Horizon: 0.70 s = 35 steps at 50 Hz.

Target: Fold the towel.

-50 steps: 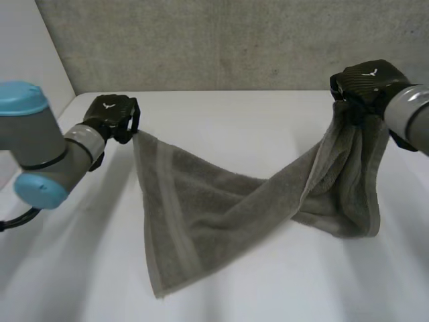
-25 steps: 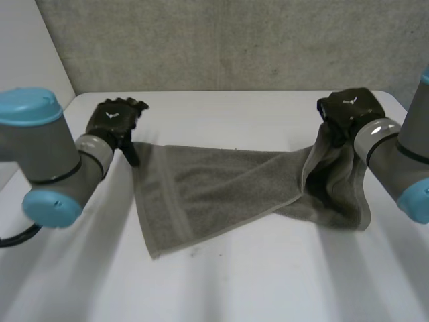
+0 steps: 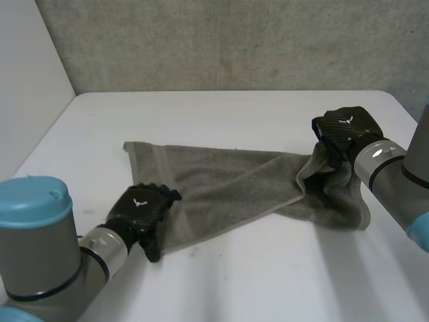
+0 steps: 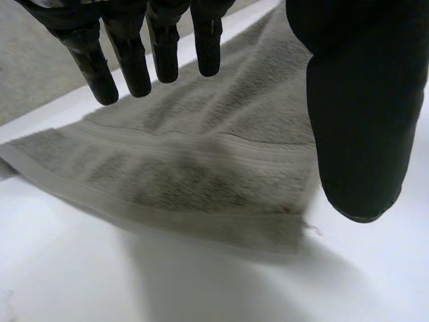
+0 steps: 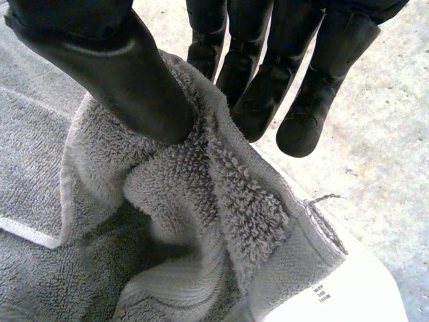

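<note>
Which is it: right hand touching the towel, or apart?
Touching. The right wrist view shows the right hand pinching a bunched fold of the grey towel between thumb and fingers.

We see soft, even light on the white table [image 3: 221, 114], the brightest surface; the grey wall [image 3: 234, 40] behind is dimmer. Along the edge of the towel [image 4: 201, 161] a soft shadow [image 4: 201, 275] lies, and the bunched folds are dark inside.

A white table [image 3: 234, 288] stands before me. On it lies a grey towel [image 3: 221, 184], flat toward my left, bunched toward my right.
</note>
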Available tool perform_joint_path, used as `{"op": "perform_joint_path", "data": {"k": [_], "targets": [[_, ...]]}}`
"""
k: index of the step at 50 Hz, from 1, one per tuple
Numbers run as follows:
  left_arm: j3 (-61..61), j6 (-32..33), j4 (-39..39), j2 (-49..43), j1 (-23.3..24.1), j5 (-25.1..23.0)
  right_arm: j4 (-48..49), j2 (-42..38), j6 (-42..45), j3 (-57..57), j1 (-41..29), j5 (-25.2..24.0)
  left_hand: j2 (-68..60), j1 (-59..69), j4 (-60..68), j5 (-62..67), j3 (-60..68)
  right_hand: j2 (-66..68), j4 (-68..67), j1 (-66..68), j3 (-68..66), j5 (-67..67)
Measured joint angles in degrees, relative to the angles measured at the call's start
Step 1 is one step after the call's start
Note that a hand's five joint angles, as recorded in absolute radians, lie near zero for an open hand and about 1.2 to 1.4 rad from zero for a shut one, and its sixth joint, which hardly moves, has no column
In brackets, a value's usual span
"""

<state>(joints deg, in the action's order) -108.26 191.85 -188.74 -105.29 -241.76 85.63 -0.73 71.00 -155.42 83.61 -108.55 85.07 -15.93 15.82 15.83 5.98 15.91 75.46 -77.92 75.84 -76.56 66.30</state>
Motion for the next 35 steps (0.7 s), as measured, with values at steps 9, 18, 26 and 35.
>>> {"op": "perform_joint_path", "data": {"k": [9, 18, 26, 35], "targets": [[0.18, 0.09, -0.94, -3.14, 1.6, 0.07, 1.57, -0.13, 0.09, 1.82, 0.11, -0.11, -6.33, 6.39, 6.34, 6.2, 6.32, 0.0, 0.0, 0.0, 0.0, 0.0], [0.51, 0.25, -5.41, -6.66, 1.78, 0.2, 2.47, -0.22, 0.12, 2.58, 0.21, -0.21, -9.29, 9.37, 9.42, 9.32, 9.34, 0.0, 0.0, 0.0, 0.0, 0.0], [1.44, 0.51, -7.47, -9.04, 1.72, 0.32, 2.42, -0.42, 0.17, 2.67, 0.27, -0.78, -16.63, 16.76, 16.75, 16.59, 16.64, 0.0, 0.0, 0.0, 0.0, 0.0], [3.02, 2.63, -7.57, -10.68, 1.65, 0.25, 2.39, -0.51, 0.2, 2.7, 0.28, -1.13, -28.76, 28.84, 28.8, 28.39, 28.72, 0.0, 0.0, 0.0, 0.0, 0.0]]}}
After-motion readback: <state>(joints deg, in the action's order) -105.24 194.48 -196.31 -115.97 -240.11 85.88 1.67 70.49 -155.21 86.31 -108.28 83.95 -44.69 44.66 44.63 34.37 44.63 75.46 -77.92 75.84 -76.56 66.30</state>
